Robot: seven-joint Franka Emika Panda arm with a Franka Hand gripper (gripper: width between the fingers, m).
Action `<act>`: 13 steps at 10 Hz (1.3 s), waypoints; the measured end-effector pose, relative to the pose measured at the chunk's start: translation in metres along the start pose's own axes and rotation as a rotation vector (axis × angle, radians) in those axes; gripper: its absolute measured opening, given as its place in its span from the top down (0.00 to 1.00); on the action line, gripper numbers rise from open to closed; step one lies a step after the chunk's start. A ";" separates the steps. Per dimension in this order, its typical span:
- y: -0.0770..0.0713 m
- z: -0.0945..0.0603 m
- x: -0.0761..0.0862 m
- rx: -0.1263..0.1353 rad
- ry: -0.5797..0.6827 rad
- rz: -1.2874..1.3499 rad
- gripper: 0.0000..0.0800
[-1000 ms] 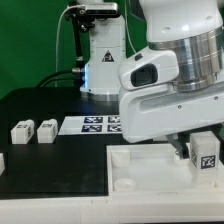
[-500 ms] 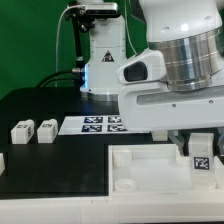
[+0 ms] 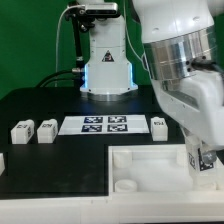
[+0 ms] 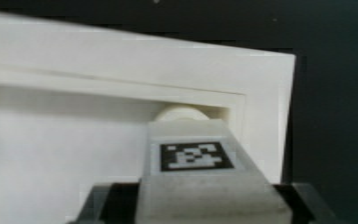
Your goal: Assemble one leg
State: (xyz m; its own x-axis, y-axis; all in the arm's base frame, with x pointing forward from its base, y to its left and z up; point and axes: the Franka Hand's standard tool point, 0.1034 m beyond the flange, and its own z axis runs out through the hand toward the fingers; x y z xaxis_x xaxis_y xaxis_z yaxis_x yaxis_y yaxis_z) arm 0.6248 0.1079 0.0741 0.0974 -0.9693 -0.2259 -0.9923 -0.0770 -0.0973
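Observation:
My gripper (image 3: 207, 160) is shut on a leg (image 3: 209, 157) at the exterior view's right, over the near right corner of the large white panel (image 3: 150, 165). In the wrist view the gripper (image 4: 208, 202) holds this white leg (image 4: 197, 180), tag face up, between dark fingers (image 4: 117, 203). The leg's free end sits at a round corner socket (image 4: 188, 112) of the panel (image 4: 87, 90). I cannot tell whether it is inside the socket. Three loose legs lie on the black table: two (image 3: 20, 131) (image 3: 45, 130) at the left, one (image 3: 158, 125) beside the marker board.
The marker board (image 3: 108, 125) lies flat behind the panel. A white robot base (image 3: 105, 65) stands at the back. Another round socket (image 3: 124, 186) shows at the panel's near left corner. A small white piece (image 3: 2, 162) sits at the left edge.
The arm has swung and turned toward the exterior view's right, uncovering the marker board's right end and the leg beside it. The held leg has shifted a little right over the panel's corner.

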 end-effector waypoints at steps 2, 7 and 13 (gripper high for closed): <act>0.000 0.002 -0.008 0.002 -0.003 0.130 0.63; 0.004 0.003 -0.014 -0.025 -0.001 -0.287 0.24; -0.004 -0.001 -0.003 -0.086 0.053 -1.204 0.19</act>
State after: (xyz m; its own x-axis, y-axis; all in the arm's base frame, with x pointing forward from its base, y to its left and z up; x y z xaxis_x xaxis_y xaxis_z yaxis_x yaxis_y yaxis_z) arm 0.6286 0.1113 0.0761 0.9617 -0.2740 0.0051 -0.2700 -0.9506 -0.1532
